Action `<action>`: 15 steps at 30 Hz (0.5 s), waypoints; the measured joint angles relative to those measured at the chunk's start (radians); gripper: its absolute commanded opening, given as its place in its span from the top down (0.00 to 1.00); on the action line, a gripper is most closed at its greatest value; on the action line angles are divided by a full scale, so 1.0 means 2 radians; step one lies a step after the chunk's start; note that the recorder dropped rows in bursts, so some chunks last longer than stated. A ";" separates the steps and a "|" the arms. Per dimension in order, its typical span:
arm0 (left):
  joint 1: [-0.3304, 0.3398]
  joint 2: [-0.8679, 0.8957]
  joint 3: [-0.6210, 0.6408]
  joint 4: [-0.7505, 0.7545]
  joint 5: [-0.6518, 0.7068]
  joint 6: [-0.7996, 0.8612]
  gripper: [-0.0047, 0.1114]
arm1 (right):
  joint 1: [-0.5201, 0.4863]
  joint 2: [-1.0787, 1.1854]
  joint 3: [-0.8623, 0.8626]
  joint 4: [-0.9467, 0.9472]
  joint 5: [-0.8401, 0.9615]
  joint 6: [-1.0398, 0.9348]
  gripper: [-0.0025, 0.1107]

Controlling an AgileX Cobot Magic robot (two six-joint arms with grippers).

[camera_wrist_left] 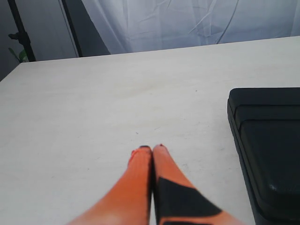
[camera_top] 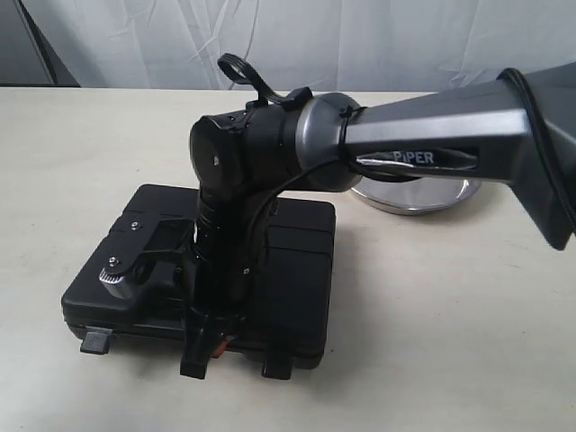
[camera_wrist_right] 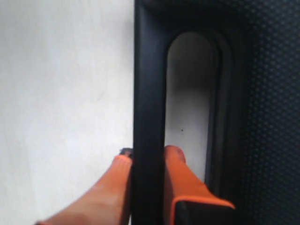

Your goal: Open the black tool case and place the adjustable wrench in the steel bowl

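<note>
The black tool case lies flat on the table with its lid down. Its handle bar runs along the near edge. My right gripper reaches across from the right and is shut on that bar, with one orange finger in the handle slot and one outside. From outside, the right gripper points down at the case's front edge. Part of the steel bowl shows behind the right arm. The adjustable wrench is hidden. My left gripper hangs shut and empty over bare table beside the case.
Two latch tabs stick out at the case's front edge. The right arm's silver link spans the scene above the bowl. A white cloth backdrop hangs behind the pale table.
</note>
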 measured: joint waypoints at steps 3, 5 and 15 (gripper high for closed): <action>0.000 0.000 0.000 0.000 0.000 0.000 0.96 | 0.000 0.000 0.000 0.000 0.000 0.000 0.99; 0.000 0.000 0.000 0.000 0.000 0.000 0.96 | 0.000 0.000 0.000 0.000 0.000 0.000 0.99; 0.000 0.000 0.000 0.000 0.000 0.000 0.96 | 0.000 -0.001 0.000 0.007 0.009 -0.002 0.99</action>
